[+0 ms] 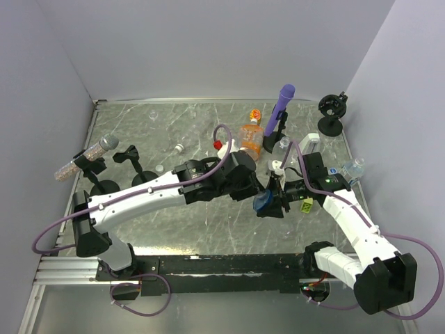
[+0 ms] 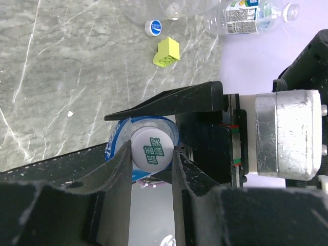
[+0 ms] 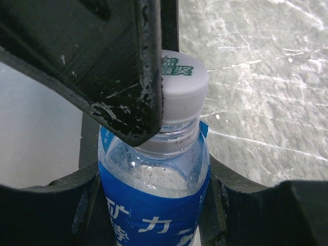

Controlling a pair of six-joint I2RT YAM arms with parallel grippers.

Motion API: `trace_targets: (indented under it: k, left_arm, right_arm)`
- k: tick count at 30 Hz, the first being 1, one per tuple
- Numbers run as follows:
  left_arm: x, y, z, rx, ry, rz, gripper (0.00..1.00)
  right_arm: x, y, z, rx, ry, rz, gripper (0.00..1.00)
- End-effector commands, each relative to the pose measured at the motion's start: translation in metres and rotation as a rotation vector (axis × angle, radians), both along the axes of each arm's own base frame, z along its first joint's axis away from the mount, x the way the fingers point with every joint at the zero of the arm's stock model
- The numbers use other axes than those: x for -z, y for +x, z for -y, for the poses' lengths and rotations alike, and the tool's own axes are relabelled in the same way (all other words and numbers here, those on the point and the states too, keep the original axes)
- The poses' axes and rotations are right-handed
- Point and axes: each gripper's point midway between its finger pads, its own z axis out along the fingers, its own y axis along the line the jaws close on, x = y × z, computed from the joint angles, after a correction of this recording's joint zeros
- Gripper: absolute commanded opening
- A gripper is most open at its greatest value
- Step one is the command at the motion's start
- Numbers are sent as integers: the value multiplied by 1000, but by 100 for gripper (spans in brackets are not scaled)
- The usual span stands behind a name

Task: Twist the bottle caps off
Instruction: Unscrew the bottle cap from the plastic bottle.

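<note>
A clear bottle with a blue label (image 3: 154,215) is held above the table between both arms. My right gripper (image 3: 154,202) is shut on its body, one black finger on each side. Its white bottle cap (image 2: 151,148), printed with green characters, is still seated on the neck. My left gripper (image 2: 151,152) is shut on that cap (image 3: 184,84), with one finger (image 3: 118,66) covering the cap's left side in the right wrist view. From above, the two grippers meet at the bottle (image 1: 263,202) near the table's middle right.
An orange bottle (image 1: 252,138) and a purple stick (image 1: 280,104) stand behind the grippers. Another clear bottle (image 1: 353,170) lies at the right edge. A yellow-green block (image 2: 166,52) and a loose cap (image 2: 152,27) lie on the marble. Black stands (image 1: 332,111) sit at the back right and left.
</note>
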Motion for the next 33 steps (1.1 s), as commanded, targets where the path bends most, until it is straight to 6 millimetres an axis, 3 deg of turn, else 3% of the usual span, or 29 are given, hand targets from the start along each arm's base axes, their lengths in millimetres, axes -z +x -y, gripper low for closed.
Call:
trace_targets:
  k: [1, 2, 4, 8, 13, 16, 21, 27, 33]
  left_arm:
    - [-42, -20, 23, 51, -178, -28, 37]
    - [-44, -22, 20, 58, -182, -14, 58]
    - [-54, -26, 8, 86, -202, 30, 75]
    - [-39, -38, -21, 147, -177, 83, 88]
    - [-30, -52, -54, 409, -128, 336, 98]
    - [-24, -53, -73, 629, -85, 576, 99]
    - [-42, -53, -78, 896, -261, 835, 97]
    - [-36, -38, -55, 1084, -243, 999, 99]
    - [-32, -22, -32, 1167, -244, 1044, 93]
  right_arm:
    - [-15, 10, -6, -27, 48, 114, 13]
    - [-15, 10, -6, -29, 48, 116, 13]
    - [-15, 9, -6, -32, 50, 113, 13]
    - [-16, 9, -7, -36, 52, 112, 13]
    - [-17, 7, -7, -45, 59, 112, 13]
    - [-17, 3, -7, -61, 65, 114, 13]
    - [-18, -5, -8, -101, 86, 133, 13]
    - [-15, -9, -8, -123, 92, 126, 14]
    - [-15, -9, -9, -125, 90, 120, 14]
